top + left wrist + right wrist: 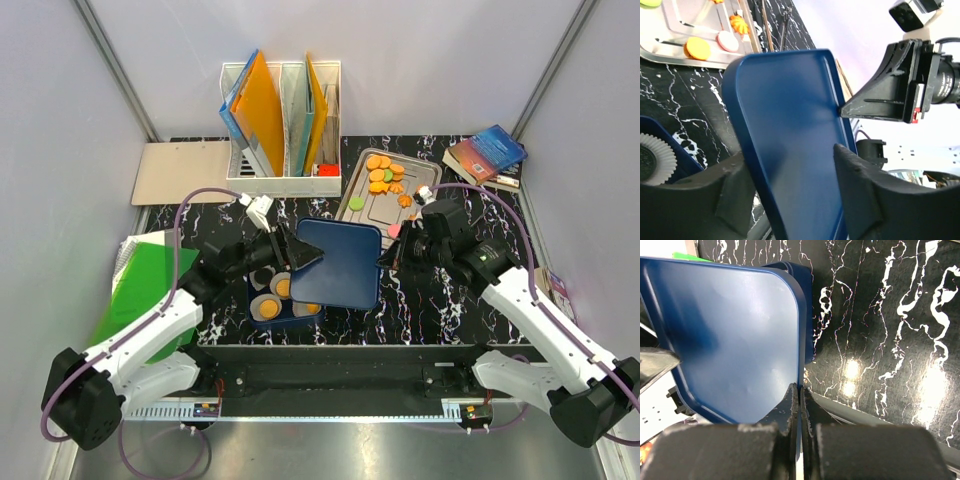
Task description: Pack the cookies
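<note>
Right gripper pinches lid; left gripper straddles it, grip unclear. Square lid over box before lowering.

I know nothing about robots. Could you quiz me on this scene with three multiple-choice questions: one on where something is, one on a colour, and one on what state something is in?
1. Where is the metal tray of loose cookies?
A. front left corner
B. back right, beside the file holder
C. near edge, between the arms' bases

2. What colour is the lid held up in the middle?
A. red
B. white
C. blue

3. How is the right gripper?
A. wide open, empty
B. shut on a cookie
C. pinched shut on the lid's rim

Answers:
1 B: the top view shows the tray just right of the holder.
2 C: the lid is blue in all three views.
3 C: the right wrist view shows the fingers closed on the rim.
</note>
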